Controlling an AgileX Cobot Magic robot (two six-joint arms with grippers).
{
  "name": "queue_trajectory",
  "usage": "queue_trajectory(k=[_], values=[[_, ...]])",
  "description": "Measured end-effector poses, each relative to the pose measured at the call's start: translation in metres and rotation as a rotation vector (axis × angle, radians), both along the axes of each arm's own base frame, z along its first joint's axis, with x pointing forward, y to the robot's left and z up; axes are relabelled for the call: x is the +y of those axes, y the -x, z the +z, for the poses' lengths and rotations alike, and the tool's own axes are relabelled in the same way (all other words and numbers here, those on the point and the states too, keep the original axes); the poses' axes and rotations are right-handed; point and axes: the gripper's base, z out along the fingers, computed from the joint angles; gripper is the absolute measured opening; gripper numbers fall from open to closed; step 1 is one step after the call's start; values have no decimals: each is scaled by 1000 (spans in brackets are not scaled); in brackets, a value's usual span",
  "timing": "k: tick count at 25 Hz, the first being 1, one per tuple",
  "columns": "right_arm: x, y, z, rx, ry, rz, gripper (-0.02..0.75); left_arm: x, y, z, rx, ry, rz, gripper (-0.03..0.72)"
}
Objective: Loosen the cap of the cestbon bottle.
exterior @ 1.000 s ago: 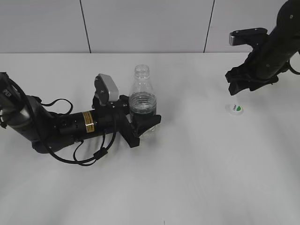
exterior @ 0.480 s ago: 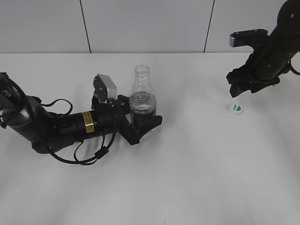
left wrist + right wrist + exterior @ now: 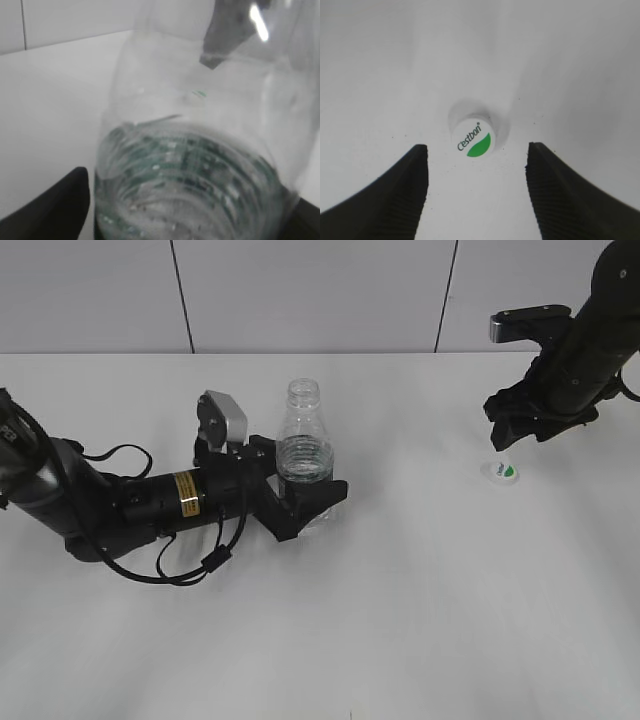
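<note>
The clear cestbon bottle (image 3: pixel 302 440) stands upright at the table's middle with its neck open and a dark green label band. My left gripper (image 3: pixel 305 488) is shut on its lower body; in the left wrist view the bottle (image 3: pixel 190 165) fills the frame between the black fingers (image 3: pixel 55 205). The white cap (image 3: pixel 499 472) with a green leaf mark lies on the table at the right, apart from the bottle. My right gripper (image 3: pixel 500 438) hovers just above it, open and empty. In the right wrist view the cap (image 3: pixel 473 136) lies between and just beyond the two fingers (image 3: pixel 400 195).
The white table (image 3: pixel 420 620) runs back to a pale panelled wall (image 3: pixel 320 290). The left arm's body and cables (image 3: pixel 150 510) lie low across the left side of the table.
The left arm has shifted slightly with the bottle in its grip. The right gripper has held still above the cap, which stays on the table.
</note>
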Motion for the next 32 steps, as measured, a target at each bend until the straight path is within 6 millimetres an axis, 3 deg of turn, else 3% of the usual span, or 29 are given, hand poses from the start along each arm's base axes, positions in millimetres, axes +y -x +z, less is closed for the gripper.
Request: queue_trajectory(k=[10,22,28,32], values=[[0,0,0,1,1,0,472,-2,-5,60,-125,58,0,564],[0,2,-1,25,3,3,472,4,4,162,-245,120,32,564],[0,7,5,62,3,6,472,27,6,218,-206,-14,301,564],[-1,13,21,56,-1,5,472,60,10,248,-102,-122,580,564]])
